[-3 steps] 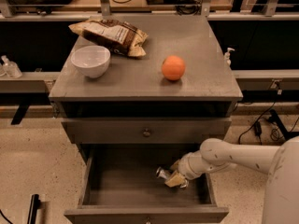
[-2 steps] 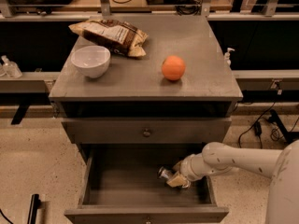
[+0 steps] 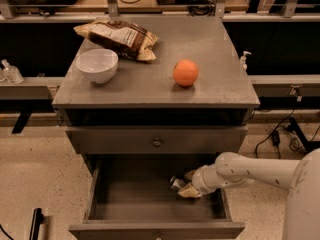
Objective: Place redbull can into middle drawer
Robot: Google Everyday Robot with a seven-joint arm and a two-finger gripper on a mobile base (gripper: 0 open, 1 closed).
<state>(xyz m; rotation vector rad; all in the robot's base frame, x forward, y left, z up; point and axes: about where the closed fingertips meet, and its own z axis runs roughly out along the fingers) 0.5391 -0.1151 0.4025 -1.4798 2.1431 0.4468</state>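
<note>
Gripper has opened since the earlier frames: arm nudged slightly right, can in the same spot. Middle drawer (image 3: 130, 196) is open at lower centre. Gripper (image 3: 186, 186) is inside it, right of centre, fingers opening around the redbull can (image 3: 176, 182) (floor contact unclear). Long axis roughly horizontal, shiny end pointing frame-left. Remaining: withdraw. Orange (image 3: 185, 72), white bowl (image 3: 97, 64) and chip bag (image 3: 117, 34) sit on the cabinet top.

In middle drawer (image 3: 132, 196): redbull can (image 3: 175, 182), tool (image 3: 187, 185)
</note>
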